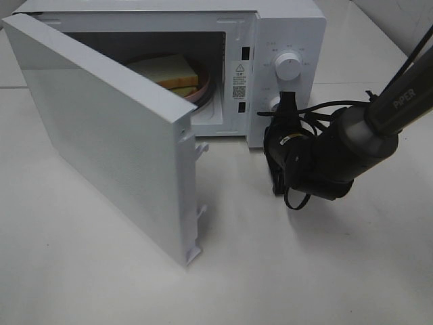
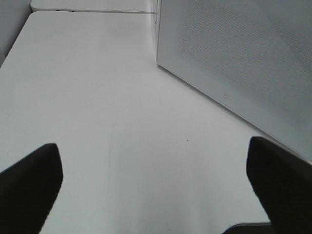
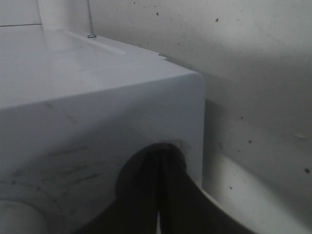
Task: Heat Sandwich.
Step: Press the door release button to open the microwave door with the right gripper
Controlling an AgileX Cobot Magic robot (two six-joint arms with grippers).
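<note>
Right end effector [image 1: 287,101] pressed together, tips against the front of the microwave [image 1: 284,20]; left end effector [image 2: 153,163] spread wide above worktop [image 2: 97,97], open door [image 2: 234,48] just beside it; sandwich [image 1: 172,71] on pink plate [image 1: 205,88] inside microwave, well apart from both.

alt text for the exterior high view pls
A white microwave stands with its door swung open, the sandwich on a pink plate inside. The right arm's shut tool is beside the lower knob.
</note>
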